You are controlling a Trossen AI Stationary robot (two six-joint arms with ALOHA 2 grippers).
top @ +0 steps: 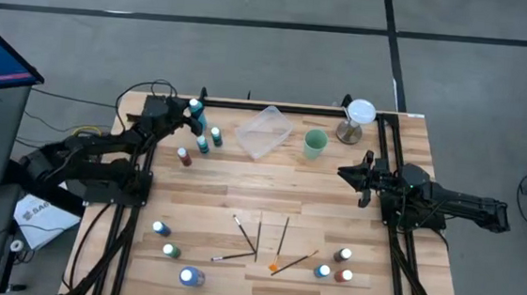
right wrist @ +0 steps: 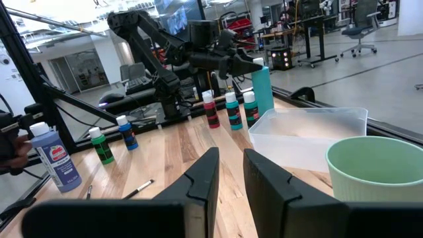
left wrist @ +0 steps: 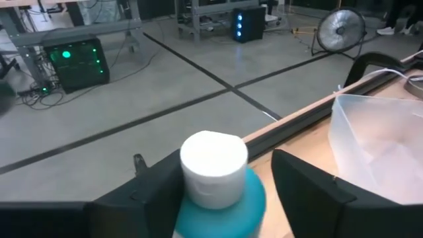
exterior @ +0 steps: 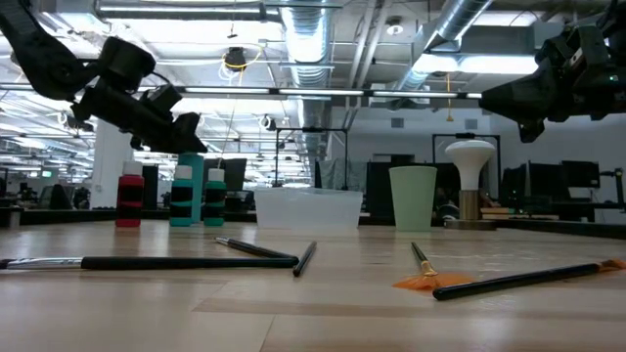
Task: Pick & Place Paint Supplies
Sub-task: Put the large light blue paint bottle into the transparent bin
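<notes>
left end effector (top: 194,110) is reaching to the far left part of the desk (top: 269,190), its two fingers (left wrist: 149,192) standing either side of the tall teal bottle (left wrist: 218,195) just below the white cap; they are lying close against it, though whether they are pressing on it cannot be told. in the low view that tall bottle (exterior: 187,191) is standing on the desk with the end effector around its top. just beside it, two small teal bottles (top: 209,139) and a red bottle (top: 184,157) are standing upright. the clear plastic tray (top: 266,132) is sitting to the right of this group, and the pale green cup (top: 315,143) is standing beyond the tray.

right end effector (top: 344,172) is hovering above the right side of the desk, near the cup, with its fingers (right wrist: 201,175) slightly parted and holding nothing.

along the near edge, a blue bottle (top: 161,228), a green bottle (top: 171,251) and a larger blue bottle (top: 191,277) are sitting at the left. several paintbrushes (top: 258,243) are lying scattered in the middle, one with an orange tip (top: 274,266). three more small bottles (top: 337,265) are clustering at the near right.
</notes>
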